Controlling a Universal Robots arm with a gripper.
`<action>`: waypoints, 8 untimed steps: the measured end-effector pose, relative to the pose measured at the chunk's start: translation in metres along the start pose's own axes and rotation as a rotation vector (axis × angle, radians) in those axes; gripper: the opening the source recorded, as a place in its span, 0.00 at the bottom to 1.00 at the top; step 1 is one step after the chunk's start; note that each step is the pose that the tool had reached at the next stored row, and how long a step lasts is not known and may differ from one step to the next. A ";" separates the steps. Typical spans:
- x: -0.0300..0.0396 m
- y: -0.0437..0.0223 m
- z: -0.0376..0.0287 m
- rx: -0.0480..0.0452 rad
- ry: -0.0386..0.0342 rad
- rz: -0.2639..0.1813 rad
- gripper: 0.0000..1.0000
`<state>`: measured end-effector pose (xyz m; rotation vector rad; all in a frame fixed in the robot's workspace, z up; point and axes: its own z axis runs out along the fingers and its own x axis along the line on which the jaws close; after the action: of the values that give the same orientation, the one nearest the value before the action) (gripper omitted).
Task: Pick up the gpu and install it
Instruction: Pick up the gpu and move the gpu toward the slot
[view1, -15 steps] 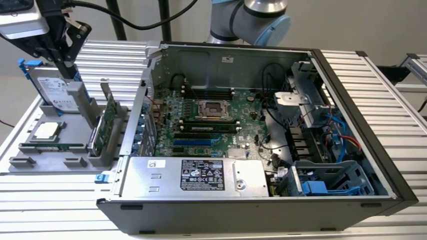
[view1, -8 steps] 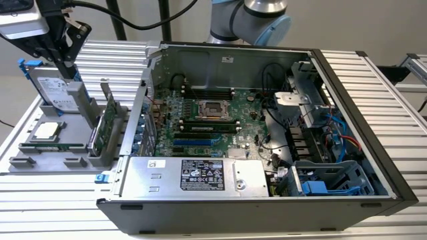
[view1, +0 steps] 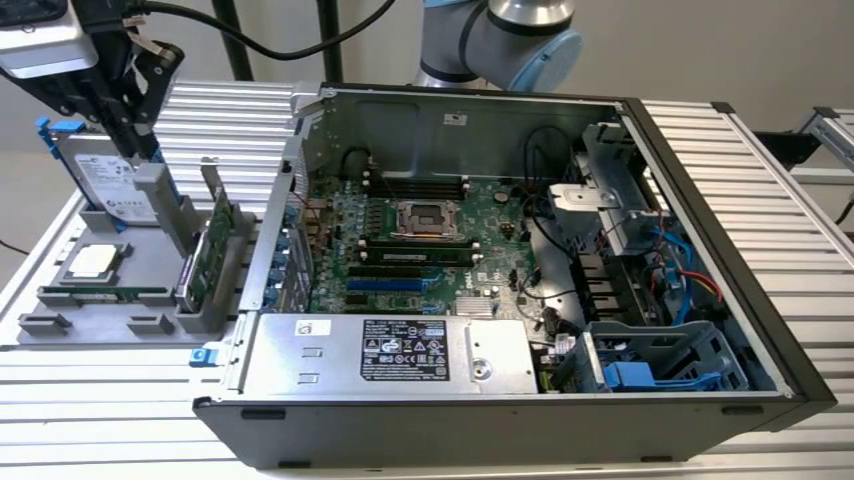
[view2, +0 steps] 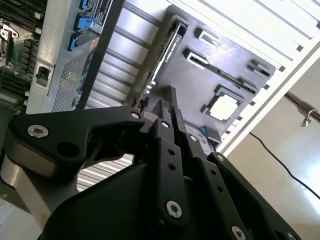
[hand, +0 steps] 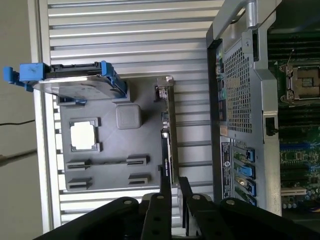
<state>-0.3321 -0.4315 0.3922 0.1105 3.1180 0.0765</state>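
Ribbed metal table (view1: 107, 390) bears grey tray (view1: 94, 325) holding flat green gpu (view1: 222, 232) upright.

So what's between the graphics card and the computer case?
Nothing but bare ribbed tabletop separates graphics card and case, per the first wrist view.

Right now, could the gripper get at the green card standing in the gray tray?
Probably yes. The gpu stands on edge in the gray tray, its top edge uncovered, and the gripper hangs over that tray with nothing between them.
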 end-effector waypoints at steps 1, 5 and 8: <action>0.0000 0.0000 0.0000 0.0000 0.0000 0.000 1.00; 0.0000 -0.0003 0.0000 0.0000 0.0000 0.000 1.00; 0.0000 -0.0003 0.0001 0.0001 0.0001 0.000 1.00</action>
<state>-0.3321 -0.4318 0.3921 0.1104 3.1181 0.0763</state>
